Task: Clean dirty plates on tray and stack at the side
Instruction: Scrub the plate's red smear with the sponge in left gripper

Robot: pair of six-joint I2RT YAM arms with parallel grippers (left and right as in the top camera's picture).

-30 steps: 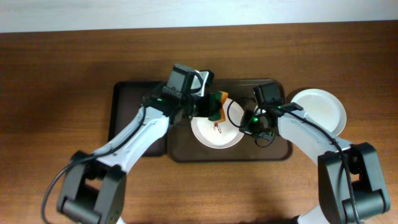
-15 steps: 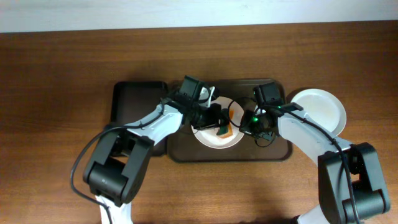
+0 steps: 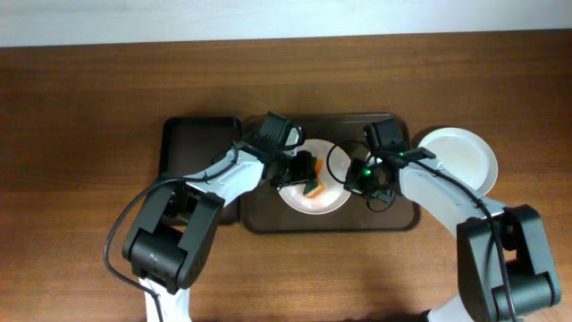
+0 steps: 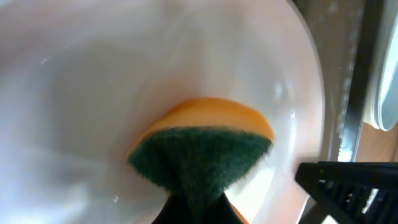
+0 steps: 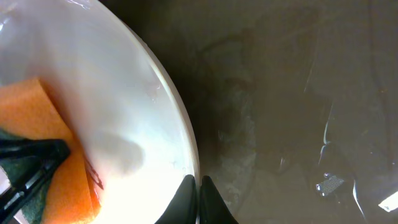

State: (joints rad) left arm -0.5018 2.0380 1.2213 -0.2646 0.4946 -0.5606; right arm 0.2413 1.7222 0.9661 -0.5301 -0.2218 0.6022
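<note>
A white plate [image 3: 329,198] lies on the large dark brown tray [image 3: 393,215]. My left gripper [image 3: 302,172] is shut on an orange-and-green sponge [image 3: 312,188] and presses it on the plate's middle; the left wrist view shows the sponge [image 4: 202,146] against the white plate [image 4: 93,93]. My right gripper [image 3: 352,179] is shut on the plate's right rim [image 5: 186,146], fingers [image 5: 198,190] on either side of it. A red smear [image 5: 94,177] shows beside the sponge [image 5: 43,118]. Another white plate [image 3: 460,156] sits off the tray, at the right.
A narrower dark tray [image 3: 189,161] lies directly left of the large one. The large tray's bare floor [image 5: 286,93] extends right of the held plate. Brown wooden tabletop [image 3: 89,107] surrounds both trays.
My left gripper came down with the sponge from the plate's upper rim onto its middle, covering the red smear in the overhead view. The right arm has not moved.
</note>
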